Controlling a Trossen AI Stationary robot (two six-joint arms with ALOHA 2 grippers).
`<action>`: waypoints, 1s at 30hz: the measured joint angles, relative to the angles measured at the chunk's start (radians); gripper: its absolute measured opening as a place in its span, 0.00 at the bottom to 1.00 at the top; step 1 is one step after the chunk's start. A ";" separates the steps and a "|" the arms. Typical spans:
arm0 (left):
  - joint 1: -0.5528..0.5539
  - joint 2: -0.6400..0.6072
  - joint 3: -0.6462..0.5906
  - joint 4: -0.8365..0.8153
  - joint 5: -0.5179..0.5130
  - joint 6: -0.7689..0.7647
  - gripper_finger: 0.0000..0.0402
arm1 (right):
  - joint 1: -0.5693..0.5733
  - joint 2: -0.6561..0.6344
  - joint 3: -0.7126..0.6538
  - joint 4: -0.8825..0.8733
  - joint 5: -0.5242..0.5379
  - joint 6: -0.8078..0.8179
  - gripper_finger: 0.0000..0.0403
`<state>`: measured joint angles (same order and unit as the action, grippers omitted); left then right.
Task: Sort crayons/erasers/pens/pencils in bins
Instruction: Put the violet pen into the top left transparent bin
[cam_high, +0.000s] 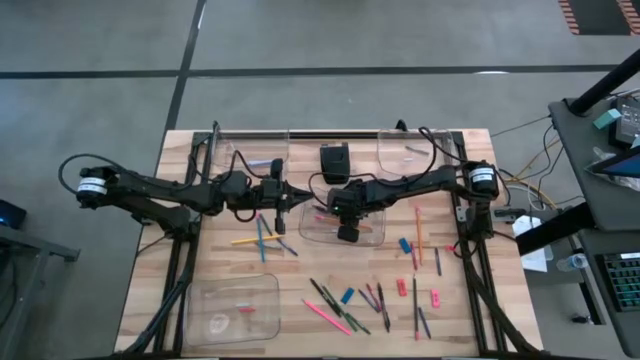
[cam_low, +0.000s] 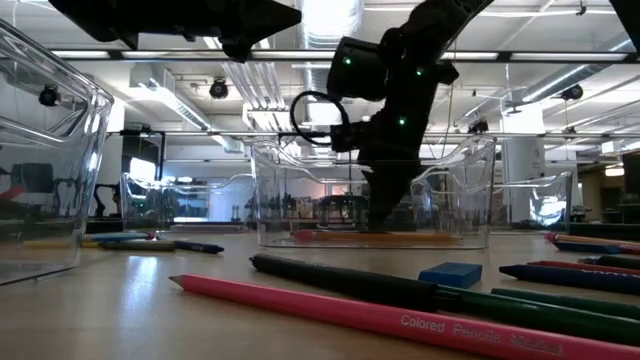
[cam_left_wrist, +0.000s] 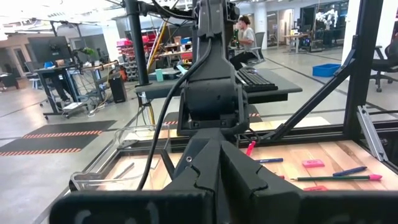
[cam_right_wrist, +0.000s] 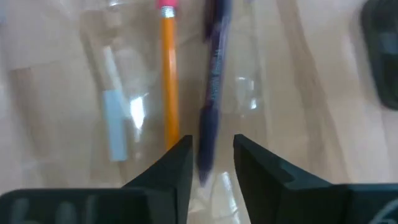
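Note:
My right gripper (cam_high: 347, 232) points down into the clear centre bin (cam_high: 372, 238), and shows inside it in the low view (cam_low: 385, 215). It is open, with a dark blue-purple pen (cam_right_wrist: 210, 124) in the gap between the fingers, which stand a little off it on both sides. An orange pencil (cam_right_wrist: 168, 87) and a pale blue stick (cam_right_wrist: 115, 127) lie on the bin's floor. My left gripper (cam_high: 280, 215) hovers just left of that bin, shut, with nothing seen in it. Other clear bins stand at the far left (cam_high: 255, 160), far right (cam_high: 410, 150) and near left (cam_high: 232, 305).
A black box (cam_high: 335, 160) stands at the back. Pencils (cam_high: 262, 238) lie under my left gripper. More sticks (cam_high: 345, 310), blue erasers (cam_high: 347, 296) (cam_high: 404, 244) and red erasers (cam_high: 401, 287) (cam_high: 434, 297) lie near and right. A person sits beyond the table (cam_left_wrist: 245, 34).

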<state>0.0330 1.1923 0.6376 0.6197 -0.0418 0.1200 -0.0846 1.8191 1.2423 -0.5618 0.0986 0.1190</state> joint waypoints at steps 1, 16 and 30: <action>0.000 0.000 0.000 0.000 0.000 0.000 0.00 | -0.004 -0.001 -0.011 0.021 0.002 -0.001 0.28; 0.000 0.000 -0.001 0.000 0.000 0.000 0.00 | -0.050 -0.007 -0.107 0.116 -0.078 0.001 0.21; 0.000 0.000 -0.001 0.000 0.000 0.000 0.00 | -0.049 -0.004 -0.114 0.105 -0.069 -0.034 0.05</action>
<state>0.0330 1.1927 0.6365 0.6194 -0.0414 0.1198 -0.1331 1.8149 1.1279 -0.4572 0.0296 0.0851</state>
